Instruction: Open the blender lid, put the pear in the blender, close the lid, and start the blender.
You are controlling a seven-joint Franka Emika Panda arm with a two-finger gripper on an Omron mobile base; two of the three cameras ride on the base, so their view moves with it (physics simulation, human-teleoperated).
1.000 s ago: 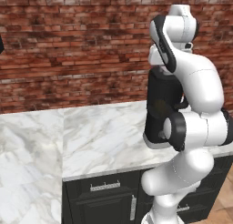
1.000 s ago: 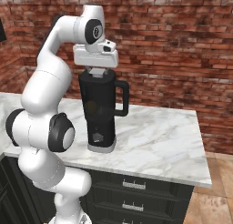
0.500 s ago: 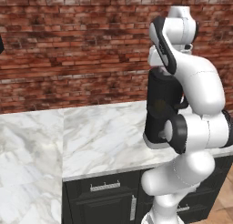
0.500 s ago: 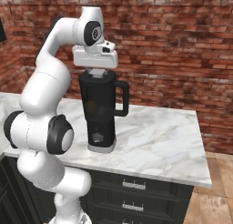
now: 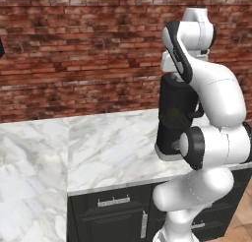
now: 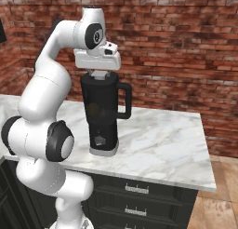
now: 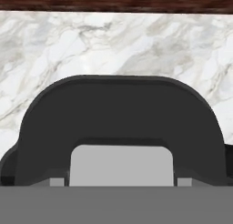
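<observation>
Directly above the tall black blender (image 6: 102,114) with its dark jar, the white arm's two-finger gripper (image 6: 99,74) points straight down, its tips at the flat black rounded-square blender lid (image 7: 120,123) around the small light-grey square cap (image 7: 121,165). Whether the jaws are closed on the cap cannot be told. The step in hand is judged to be closing the lid: seat it, let go and back away. The blender stands on the white marble counter (image 6: 162,144), near its front edge; open counter lies beside the blender's looped handle (image 6: 125,100).
</observation>
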